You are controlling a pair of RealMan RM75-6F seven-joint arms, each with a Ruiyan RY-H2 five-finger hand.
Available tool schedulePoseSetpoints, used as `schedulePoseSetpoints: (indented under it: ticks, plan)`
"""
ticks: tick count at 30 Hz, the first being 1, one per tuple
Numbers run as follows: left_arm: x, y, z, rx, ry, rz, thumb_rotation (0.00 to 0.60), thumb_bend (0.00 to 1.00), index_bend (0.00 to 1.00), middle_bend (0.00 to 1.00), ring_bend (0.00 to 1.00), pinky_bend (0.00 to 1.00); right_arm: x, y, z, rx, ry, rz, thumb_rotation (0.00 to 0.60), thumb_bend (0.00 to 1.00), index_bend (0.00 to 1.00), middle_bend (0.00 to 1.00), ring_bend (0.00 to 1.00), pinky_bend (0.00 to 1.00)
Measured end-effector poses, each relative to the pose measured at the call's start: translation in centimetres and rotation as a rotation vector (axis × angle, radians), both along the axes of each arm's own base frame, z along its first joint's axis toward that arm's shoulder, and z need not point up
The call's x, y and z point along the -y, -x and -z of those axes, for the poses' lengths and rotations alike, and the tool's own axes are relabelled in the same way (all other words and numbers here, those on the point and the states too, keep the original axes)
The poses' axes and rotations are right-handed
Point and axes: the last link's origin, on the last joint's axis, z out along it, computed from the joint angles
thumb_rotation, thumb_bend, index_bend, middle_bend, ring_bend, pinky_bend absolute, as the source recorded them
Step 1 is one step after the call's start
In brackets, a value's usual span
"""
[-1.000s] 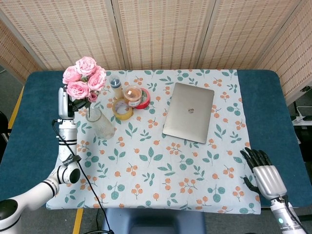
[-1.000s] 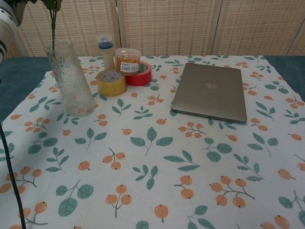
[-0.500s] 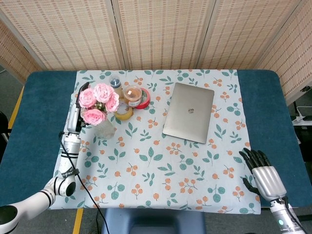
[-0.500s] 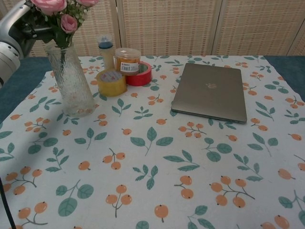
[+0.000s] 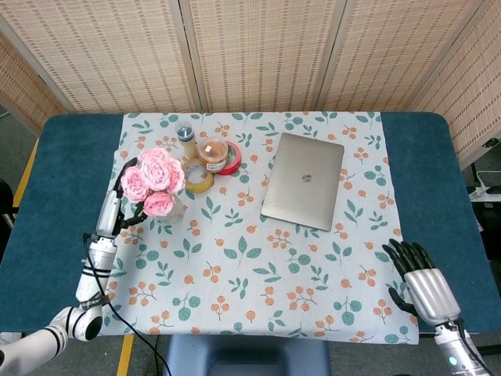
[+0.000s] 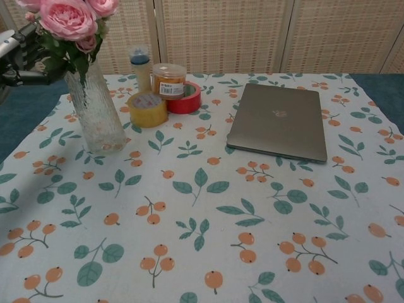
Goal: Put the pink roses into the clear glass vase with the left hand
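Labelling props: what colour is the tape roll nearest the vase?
Yellow tape roll, clearest in the chest view.

Hidden and cut-off parts around the vase and the two hands

From the head, the pink roses (image 5: 154, 178) covered nearly all of the clear glass vase (image 5: 175, 208), and the left hand (image 5: 125, 200) lay partly behind the blooms, so whether it held the stems could not be told. In the chest view the top and left edges cropped the roses (image 6: 68, 17) and that hand (image 6: 16, 60). The right hand (image 5: 419, 274) showed only from the head, near the tablecloth's front right corner, its forearm cut by the bottom edge.
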Motion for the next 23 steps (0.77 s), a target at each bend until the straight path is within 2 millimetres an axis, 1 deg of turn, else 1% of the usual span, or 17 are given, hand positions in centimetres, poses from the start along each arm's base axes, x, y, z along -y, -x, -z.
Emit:
schedulePoseSetpoints:
  ticks: [2, 5, 8, 11, 13, 15, 18, 21, 23]
  plan:
    - [0.4, 0.2, -0.2, -0.01, -0.001, 0.001, 0.6, 0.46, 0.0, 0.0, 0.0, 0.05, -0.1, 0.0, -0.1, 0.002, 0.001, -0.003, 0.6, 0.31, 0.0, 0.0, 0.0, 0.0]
    - [1.4, 1.1, -0.5, -0.052, -0.005, -0.003, 0.6, 0.46, 0.0, 0.0, 0.0, 0.05, -0.1, -0.1, -0.2, 0.004, 0.002, -0.005, 0.6, 0.31, 0.0, 0.0, 0.0, 0.0]
    - [2.8, 2.5, -0.6, -0.137, -0.01, -0.016, 0.6, 0.46, 0.0, 0.0, 0.0, 0.05, -0.2, -0.1, -0.2, 0.002, -0.001, -0.005, 0.6, 0.31, 0.0, 0.0, 0.0, 0.0]
    - [4.4, 4.6, -0.9, -0.271, -0.023, -0.036, 0.6, 0.44, 0.0, 0.0, 0.0, 0.06, -0.3, 0.0, -0.1, -0.004, -0.009, 0.003, 0.6, 0.31, 0.0, 0.0, 0.0, 0.0]
    - [5.7, 6.2, -1.4, -0.391, -0.035, -0.056, 0.6, 0.44, 0.0, 0.0, 0.0, 0.05, -0.3, 0.0, -0.1, -0.011, -0.013, 0.01, 0.6, 0.31, 0.0, 0.0, 0.0, 0.0]
    - [7.1, 7.7, -2.2, -0.517, -0.054, -0.08, 0.6, 0.44, 0.0, 0.0, 0.0, 0.03, -0.3, 0.1, 0.0, -0.018, -0.014, 0.017, 0.6, 0.31, 0.0, 0.0, 0.0, 0.0]
    - [9.4, 9.3, -3.4, -0.69, -0.09, -0.116, 0.599, 0.44, 0.0, 0.0, 0.0, 0.01, -0.2, 0.0, 0.1, -0.025, -0.008, 0.016, 0.6, 0.31, 0.0, 0.0, 0.0, 0.0]
    - [11.8, 10.1, -4.3, -0.843, -0.108, -0.159, 0.574, 0.44, 0.0, 0.0, 0.0, 0.01, -0.2, 0.1, 0.2, -0.039, -0.002, 0.022, 0.6, 0.31, 0.0, 0.0, 0.0, 0.0]
    - [13.2, 10.1, -4.6, -0.912, -0.106, -0.183, 0.57, 0.44, 0.0, 0.0, 0.0, 0.02, -0.1, 0.2, 0.3, -0.048, 0.006, 0.028, 0.6, 0.31, 0.0, 0.0, 0.0, 0.0]
